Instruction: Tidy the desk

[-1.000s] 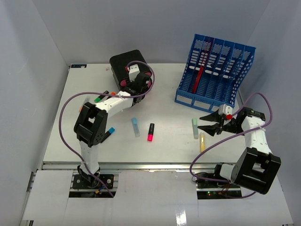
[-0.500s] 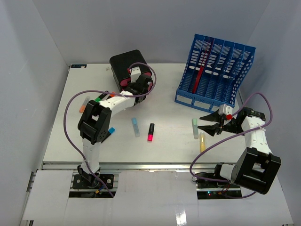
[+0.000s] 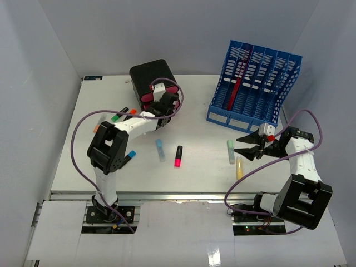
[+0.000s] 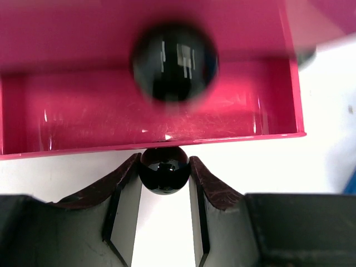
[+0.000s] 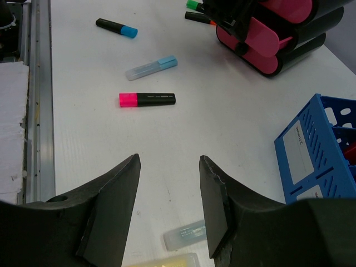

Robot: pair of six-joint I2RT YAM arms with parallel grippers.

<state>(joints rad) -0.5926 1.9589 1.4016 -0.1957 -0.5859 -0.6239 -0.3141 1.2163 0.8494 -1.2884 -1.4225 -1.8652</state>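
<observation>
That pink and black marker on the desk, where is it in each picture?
Top external: pink marker just below centre.
Left wrist: not in it.
Right wrist: upper left of centre.
Shared landmark: the drawer unit with pink fronts, in all three.

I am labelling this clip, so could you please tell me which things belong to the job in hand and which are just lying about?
In the job: desk; drawer unit; knob, pinched by the left hand; pink highlighter; pale-blue highlighter; green highlighter; yellow highlighter.
Lying about: file rack; red item in it.
</observation>
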